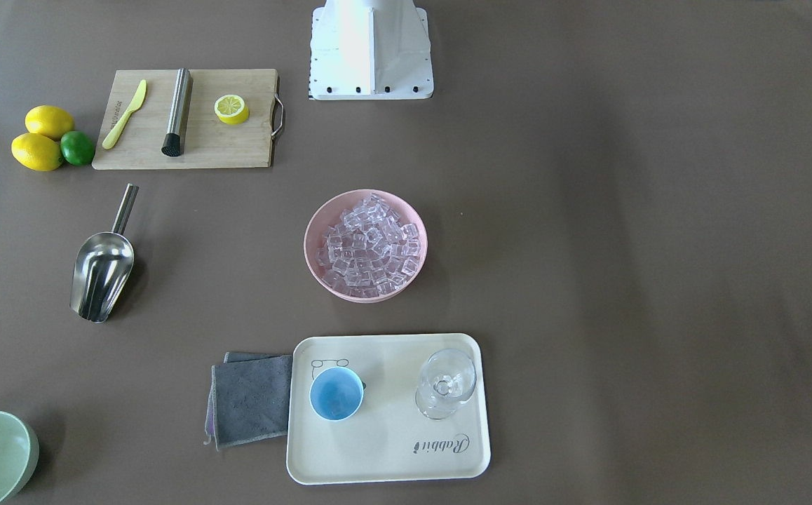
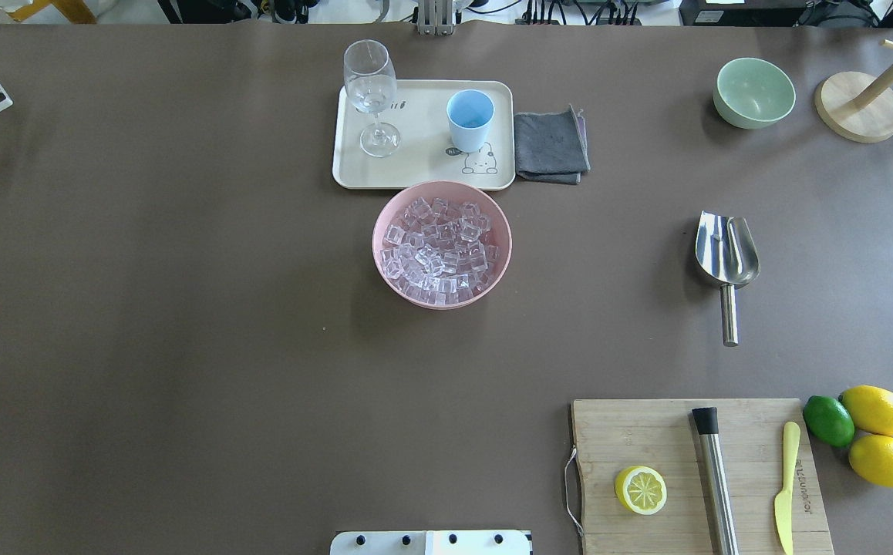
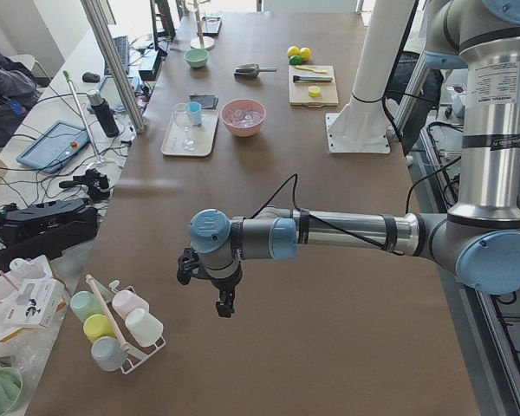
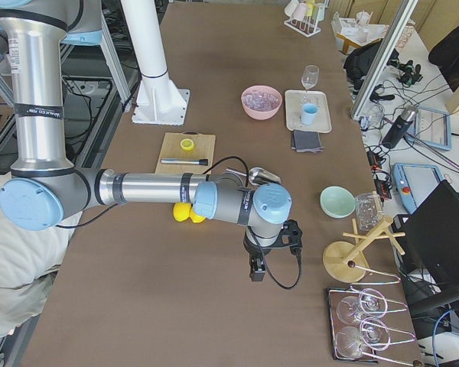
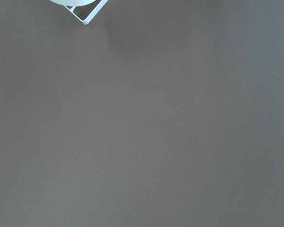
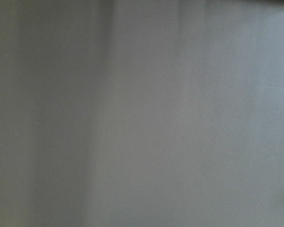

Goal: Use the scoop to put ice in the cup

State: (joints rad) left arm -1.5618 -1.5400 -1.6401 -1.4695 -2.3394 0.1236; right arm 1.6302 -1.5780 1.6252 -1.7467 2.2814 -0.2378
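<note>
The ice (image 1: pixel 371 245) is heaped in a pink bowl (image 1: pixel 311 242) at the table's middle; it also shows in the overhead view (image 2: pixel 439 250). The light-blue cup (image 1: pixel 336 394) stands upright on a cream tray (image 1: pixel 385 449), just beyond the bowl from the robot. The steel scoop (image 1: pixel 102 266) lies alone on the table on the robot's right side, handle toward the robot (image 2: pixel 726 254). My left gripper (image 3: pixel 224 305) hangs over bare table far from these things. My right gripper (image 4: pixel 256 274) hangs over the opposite table end. I cannot tell whether either is open or shut.
A clear stemmed glass (image 1: pixel 446 384) shares the tray, and a grey cloth (image 1: pixel 252 400) lies beside it. A cutting board (image 1: pixel 224 147) holds a steel rod (image 1: pixel 177 111), a lemon half and a yellow knife. Lemons, a lime and a green bowl (image 2: pixel 753 92) lie nearby.
</note>
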